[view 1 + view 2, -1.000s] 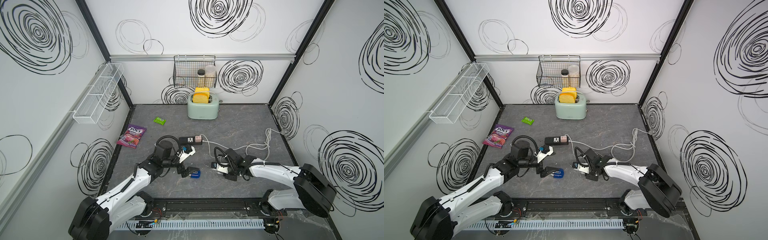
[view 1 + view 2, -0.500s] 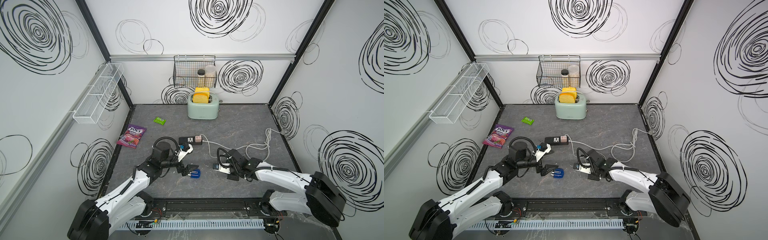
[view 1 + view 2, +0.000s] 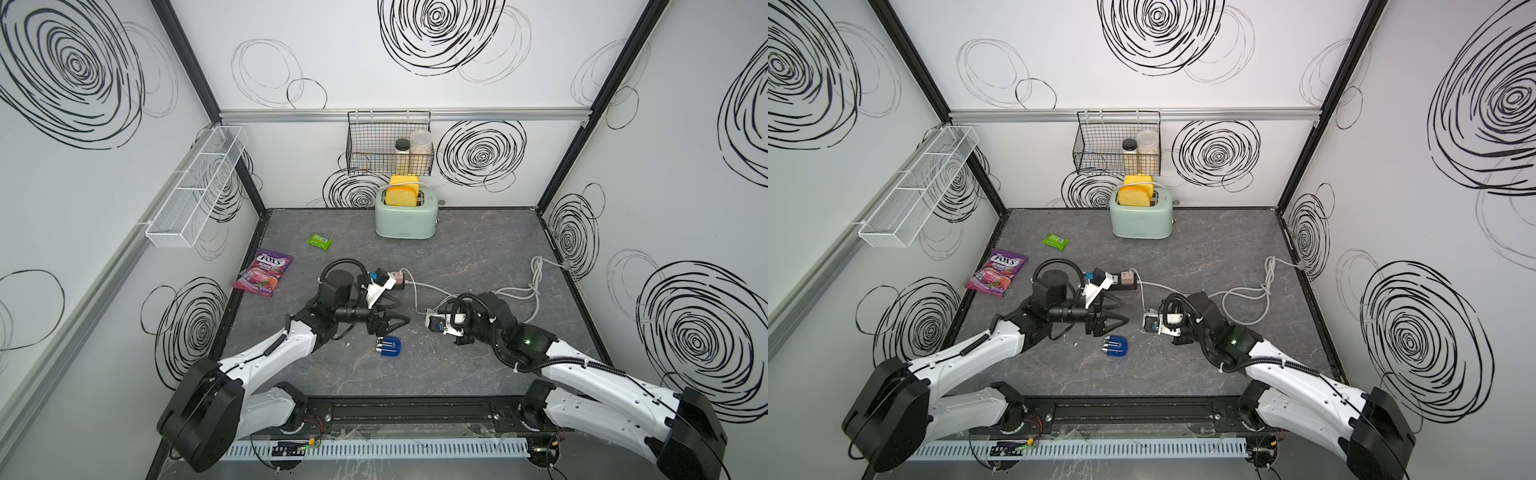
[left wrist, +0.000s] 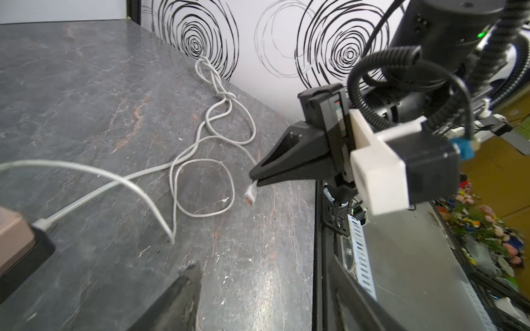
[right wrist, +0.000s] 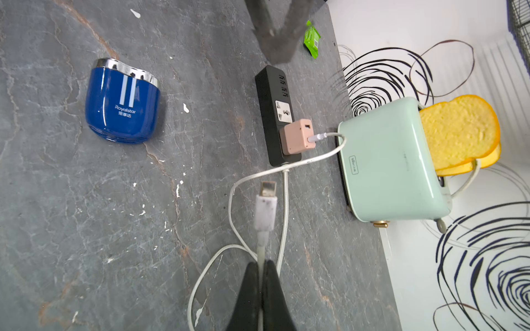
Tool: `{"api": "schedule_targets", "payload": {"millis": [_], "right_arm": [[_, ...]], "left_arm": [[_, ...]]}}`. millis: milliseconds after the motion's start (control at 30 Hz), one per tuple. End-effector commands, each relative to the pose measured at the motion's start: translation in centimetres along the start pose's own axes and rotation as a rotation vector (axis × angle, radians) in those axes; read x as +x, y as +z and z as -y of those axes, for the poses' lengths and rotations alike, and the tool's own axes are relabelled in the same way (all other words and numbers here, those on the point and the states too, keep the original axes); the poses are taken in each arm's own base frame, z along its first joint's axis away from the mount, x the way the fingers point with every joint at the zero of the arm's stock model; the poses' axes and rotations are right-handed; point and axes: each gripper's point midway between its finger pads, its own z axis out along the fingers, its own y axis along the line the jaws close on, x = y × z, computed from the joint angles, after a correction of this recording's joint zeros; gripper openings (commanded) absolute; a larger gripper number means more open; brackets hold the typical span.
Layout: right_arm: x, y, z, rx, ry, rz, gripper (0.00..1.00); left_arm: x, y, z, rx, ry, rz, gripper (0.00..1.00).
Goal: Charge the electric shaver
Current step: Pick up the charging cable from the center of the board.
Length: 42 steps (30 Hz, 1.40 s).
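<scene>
Lying front-ctr, shaver point(image 3: 390, 347), off table point(image 3: 478, 249) edges.

place: robot lab enclosure | evidence: swirl-printed walls point(image 3: 415, 62), aluminium rail point(image 3: 291, 115), cable duct point(image 3: 415, 449)

A: Light?
B: Bright, even, from overhead; shadows soft. Top views sharp, lines straight to edges.
A: Wrist cams?
B: Left gripper point(image 4: 263, 265) blurs up close; slight sheen on desk point(image 4: 243, 286).

Blue shaver point(image 5: 123, 103), white cable point(image 5: 265, 212), mint toaster point(image 5: 393, 160)
</scene>
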Motion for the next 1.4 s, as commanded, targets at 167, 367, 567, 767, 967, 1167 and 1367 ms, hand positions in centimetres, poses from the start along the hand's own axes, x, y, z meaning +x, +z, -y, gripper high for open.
{"api": "schedule_targets", "payload": {"millis": [167, 367, 567, 767, 967, 1167, 1367], "right_arm": [[-4.4, 0.1, 2.1, 0.053, -0.075, 0.132, 0.0], [-5.1, 0.0, 2.2, 0.051, -0.058, 0.158, 0.0], [-5.2, 0.1, 1.9, 0.029, -0.034, 0.162, 0.0], [-5.7, -0.2, 2.0, 0.029, -0.009, 0.19, 0.0], [-5.5, -0.6, 2.2, 0.031, 0.0, 0.195, 0.0], [-5.1, -0.7, 1.9, 0.021, -0.002, 0.179, 0.0], [-5.5, -0.8, 1.9, 0.016, -0.005, 0.198, 0.0]], "left_arm": [[-3.1, 2.1, 2.4, 0.139, -0.054, 0.012, 0.64], [-2.6, 3.2, 2.3, 0.14, -0.068, -0.01, 0.53], [-2.8, 3.8, 2.1, 0.145, -0.065, -0.024, 0.51], [-2.6, 4.1, 1.8, 0.142, -0.06, -0.043, 0.47], [-2.8, 3.5, 1.4, 0.12, -0.072, -0.036, 0.73], [-4.7, 1.5, 1.0, 0.075, -0.037, 0.039, 0.82], [-3.9, 0.9, 0.2, 0.064, -0.05, 0.013, 0.83]]}}
